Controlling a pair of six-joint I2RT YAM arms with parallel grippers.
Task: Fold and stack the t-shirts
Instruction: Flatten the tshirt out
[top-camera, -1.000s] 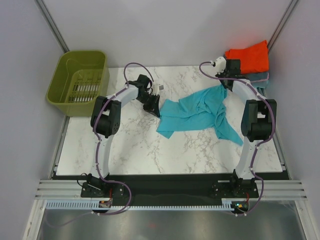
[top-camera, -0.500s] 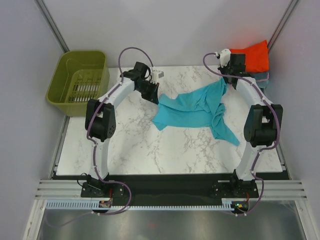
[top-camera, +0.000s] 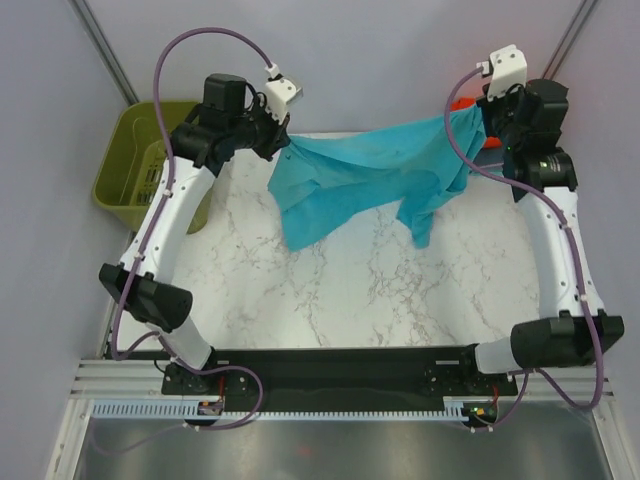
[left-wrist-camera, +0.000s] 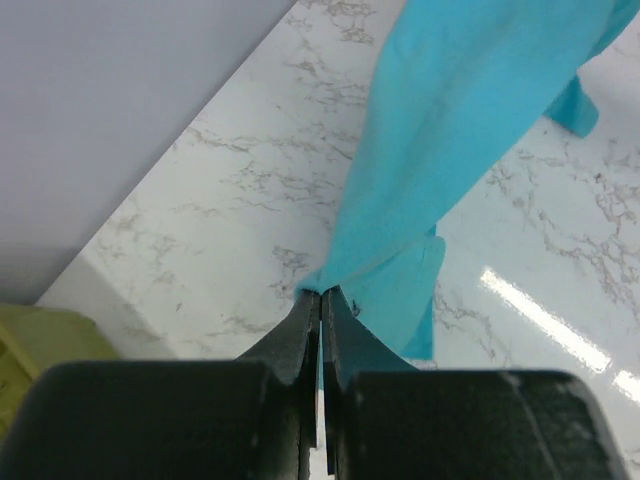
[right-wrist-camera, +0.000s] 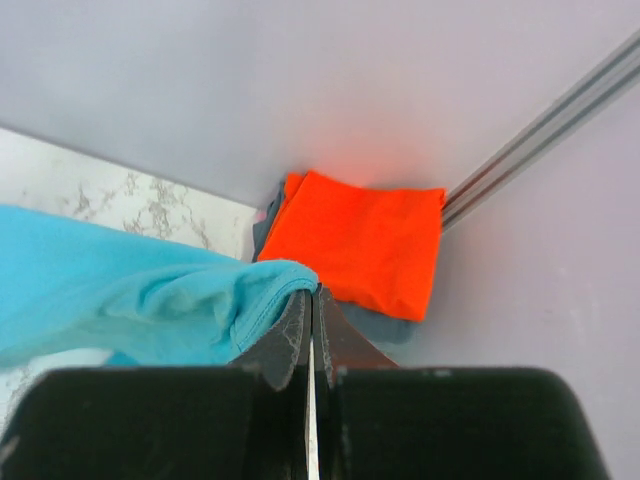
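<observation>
The teal t-shirt hangs stretched in the air between my two grippers, above the far part of the marble table. My left gripper is shut on its left edge; the wrist view shows the cloth pinched at the tips. My right gripper is shut on its right edge, pinched at the tips. The orange-red folded shirt lies on the grey-blue folded shirt in the far right corner, mostly hidden behind my right arm in the top view.
The olive-green basket stands at the far left, partly behind my left arm. The marble table lies below the hanging shirt. Grey walls close the back and sides.
Both grippers have risen and moved apart, lifting the teal shirt off the table and stretching it out in the air. It lay crumpled on the table a second ago.
</observation>
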